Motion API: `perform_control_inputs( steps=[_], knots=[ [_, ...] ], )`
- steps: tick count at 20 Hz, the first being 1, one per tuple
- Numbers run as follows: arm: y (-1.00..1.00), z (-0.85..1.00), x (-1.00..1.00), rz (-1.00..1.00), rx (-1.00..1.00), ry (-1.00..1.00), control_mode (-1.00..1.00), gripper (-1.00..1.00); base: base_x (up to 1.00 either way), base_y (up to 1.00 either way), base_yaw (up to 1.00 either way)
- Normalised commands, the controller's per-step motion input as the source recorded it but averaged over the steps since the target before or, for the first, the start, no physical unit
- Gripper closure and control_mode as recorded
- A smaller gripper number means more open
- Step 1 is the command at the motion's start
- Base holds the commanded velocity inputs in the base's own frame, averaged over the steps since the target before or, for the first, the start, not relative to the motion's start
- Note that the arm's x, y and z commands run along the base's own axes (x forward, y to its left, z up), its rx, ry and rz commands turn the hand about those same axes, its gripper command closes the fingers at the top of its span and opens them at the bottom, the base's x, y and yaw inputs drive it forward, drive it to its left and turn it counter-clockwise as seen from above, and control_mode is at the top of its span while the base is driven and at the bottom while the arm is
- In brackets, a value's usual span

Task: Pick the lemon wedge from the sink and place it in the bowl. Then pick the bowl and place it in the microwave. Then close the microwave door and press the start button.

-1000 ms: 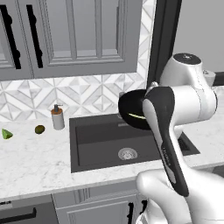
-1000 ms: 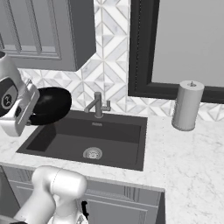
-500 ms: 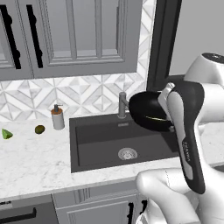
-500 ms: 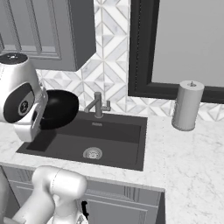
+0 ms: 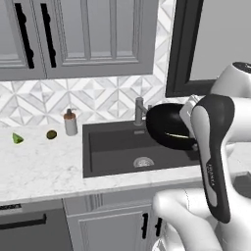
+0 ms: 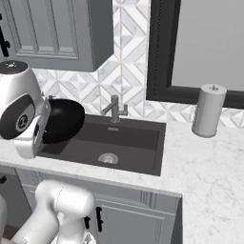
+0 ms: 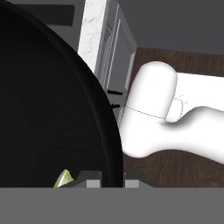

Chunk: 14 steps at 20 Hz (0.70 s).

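Bowl (image 5: 169, 126) (wedge (image 7: 64, 178) inside) — above sink (image 5: 115, 147)

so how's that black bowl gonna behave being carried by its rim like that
The bowl looks rigid, so it should hold its shape. Its glossy rim may be slippery, and the hand pinches only one edge, so it could swivel. It hangs tilted above the sink, so the lemon wedge inside may slide.

I see a glossy black bowl (image 7: 48, 109) at my jaws, a pale yellow-green lemon wedge (image 7: 64, 178) inside (just beside them), over a charcoal sink (image 5: 117, 147) in white-marbled table (image 5: 39, 171).
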Motion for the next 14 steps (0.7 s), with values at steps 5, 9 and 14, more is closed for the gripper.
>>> perform_control_inputs(
  steps=[5,9,14],
  knots=[
    [0.0,0.0,0.0,0.0,0.0,0.0,1.0,1.0,-0.24,0.46,0.3],
    [0.0,0.0,0.0,0.0,0.0,0.0,1.0,1.0,-0.34,0.9,0.51],
    [0.0,0.0,0.0,0.0,0.0,0.0,1.0,1.0,-0.03,0.83,0.69]
  ],
)
